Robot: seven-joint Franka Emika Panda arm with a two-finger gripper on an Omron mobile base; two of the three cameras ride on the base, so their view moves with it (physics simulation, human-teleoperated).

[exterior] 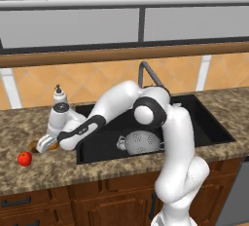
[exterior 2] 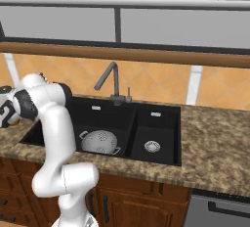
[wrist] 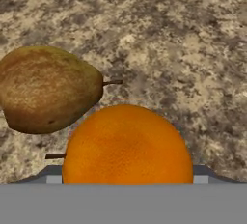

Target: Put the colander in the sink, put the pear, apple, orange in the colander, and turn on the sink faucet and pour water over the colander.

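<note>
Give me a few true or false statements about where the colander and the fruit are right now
1. The colander sits in the sink's larger basin. True.
2. The apple is inside the colander. False: it lies on the counter left of the sink.
3. In the hand view, the orange lies beside the pear on the counter. True.
4. The colander already holds fruit. False: no fruit shows in it.
5. Water runs from the faucet. False: no water shows.

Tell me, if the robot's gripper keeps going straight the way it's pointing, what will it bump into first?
Most likely the orange. In the hand view it sits right at the gripper, dead ahead, with the pear off to one side on the counter.
</note>
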